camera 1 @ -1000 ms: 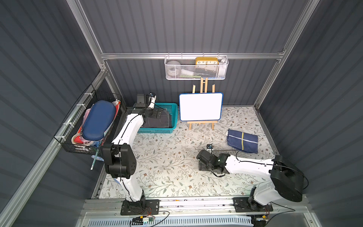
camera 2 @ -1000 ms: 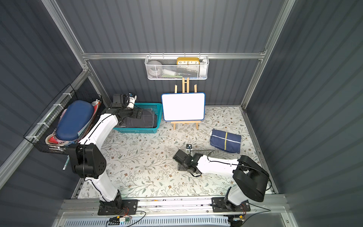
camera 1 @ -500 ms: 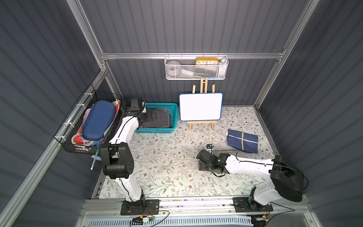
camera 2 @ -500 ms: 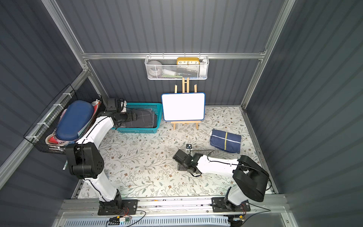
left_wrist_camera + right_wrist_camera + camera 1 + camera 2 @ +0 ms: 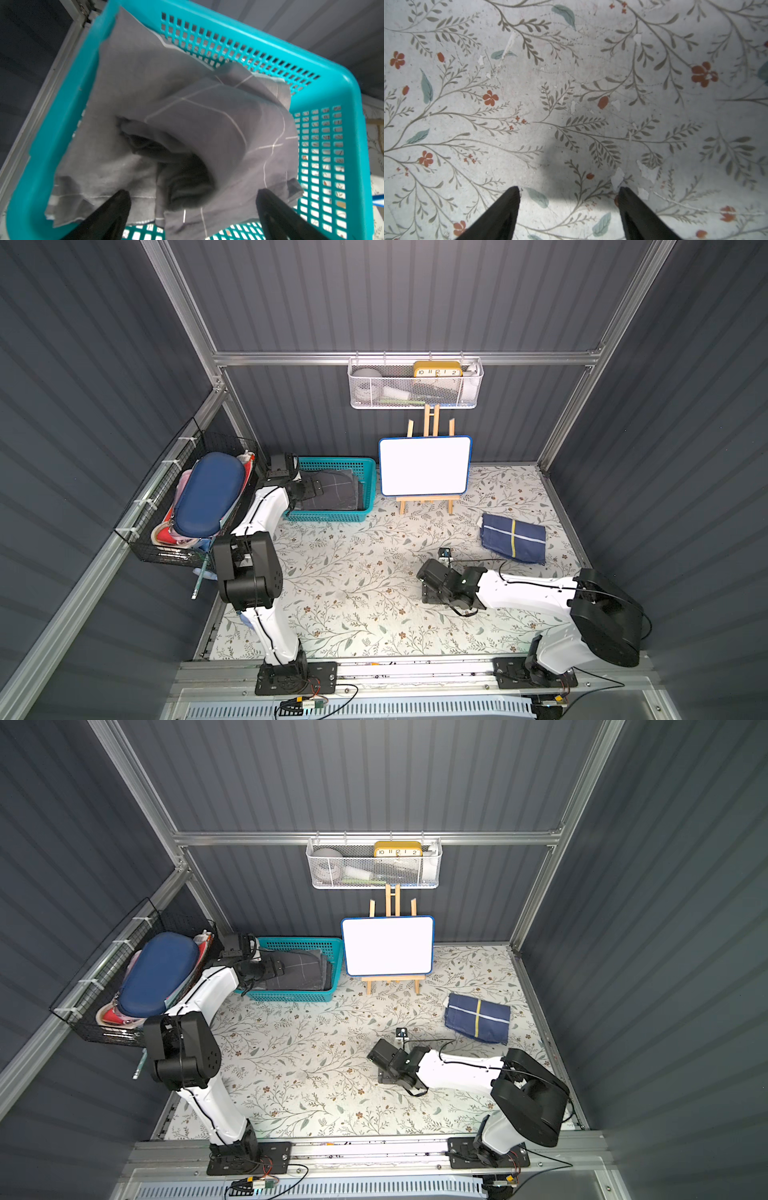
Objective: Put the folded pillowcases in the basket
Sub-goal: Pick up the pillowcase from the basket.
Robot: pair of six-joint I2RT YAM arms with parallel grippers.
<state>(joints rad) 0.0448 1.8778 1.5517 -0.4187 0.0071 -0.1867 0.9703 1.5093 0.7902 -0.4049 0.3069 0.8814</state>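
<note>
Grey checked folded pillowcase (image 5: 334,489) lies inside the teal perforated plastic basket (image 5: 328,516) at the far left of the floral tabletop (image 5: 353,572), rumpled, with one corner riding up a wall. Your left jaws hang wide and empty over its left end, and the placing step looks not quite done. Next, I'd judge, lower that arm and close its jaws on the loose folds to pull them into place. Your right jaws rest apart on bare tabletop, gripping nothing. A navy folded cloth with yellow and white stripes (image 5: 513,537) sits well apart at the right. The black wire basket (image 5: 141,549) on the left wall holds a blue oval case (image 5: 208,493), and the white mesh rack (image 5: 415,400) holds a yellow clock (image 5: 436,369).
</note>
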